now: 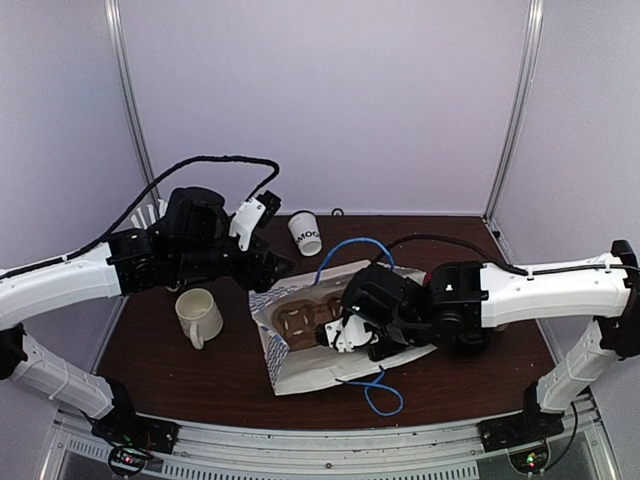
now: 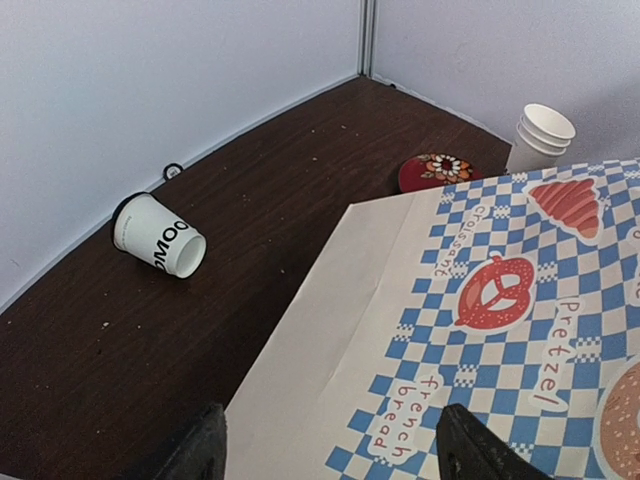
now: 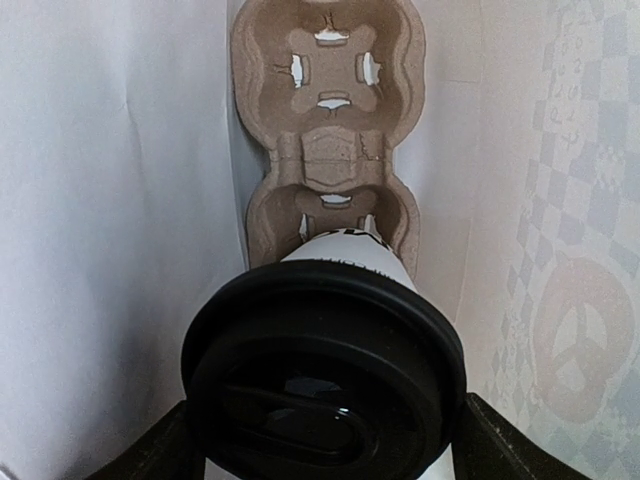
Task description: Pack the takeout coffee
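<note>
Desk [image 1: 200,370]: 1, dark brown wood, lightly speckled, enclosed by plain white walls [image 1: 330,100] with 2 metal corner posts [image 1: 130,100]. Paper bag [image 1: 300,370]: 1, blue-checked, lying on its side mid-desk, with 1 pulp carrier [image 3: 325,90] of 2 wells inside. Lidded coffee cup [image 3: 320,380]: 1, inside the bag, base at the carrier's near well, pinched by the right hand [image 3: 325,420]. Left hand [image 2: 335,445]: fingers spread, over the bag's upper side. Lidded paper cup [image 1: 306,232]: 1, tipped over near the back wall. Cream mug [image 1: 200,316]: 1, upright, left of the bag.
</note>
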Tool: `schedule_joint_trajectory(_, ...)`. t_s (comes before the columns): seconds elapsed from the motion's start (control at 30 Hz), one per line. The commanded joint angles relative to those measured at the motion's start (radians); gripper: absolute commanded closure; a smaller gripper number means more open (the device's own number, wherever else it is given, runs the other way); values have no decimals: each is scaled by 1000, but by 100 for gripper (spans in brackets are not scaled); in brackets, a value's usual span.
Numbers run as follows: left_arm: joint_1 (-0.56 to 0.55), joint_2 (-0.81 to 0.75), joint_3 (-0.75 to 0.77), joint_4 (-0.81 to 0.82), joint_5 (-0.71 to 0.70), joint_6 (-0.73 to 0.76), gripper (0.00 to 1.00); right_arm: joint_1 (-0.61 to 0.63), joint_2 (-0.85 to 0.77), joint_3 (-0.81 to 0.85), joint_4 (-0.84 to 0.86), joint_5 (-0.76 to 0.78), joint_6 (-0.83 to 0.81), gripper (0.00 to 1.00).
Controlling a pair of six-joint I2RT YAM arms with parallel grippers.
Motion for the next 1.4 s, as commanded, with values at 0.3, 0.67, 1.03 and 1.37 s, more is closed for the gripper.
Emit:
schedule_joint_trajectory(0.3, 148, 58, -18, 29, 91, -77, 25, -84, 62, 38, 92, -84, 12, 34)
schedule_joint_trajectory(0.67, 150, 60, -33, 40, 154, -75, 25, -128, 110, 68, 103, -142, 20, 34)
schedule_joint_trajectory(1.03, 155, 14, -49, 14, 101, -66, 25, -203, 221, 221, -34, -268, 48, 34)
schedule_joint_trajectory(1.37, 207, -88, -48, -46, 15, -36, 24, -274, 396, 508, -372, -449, 86, 35)
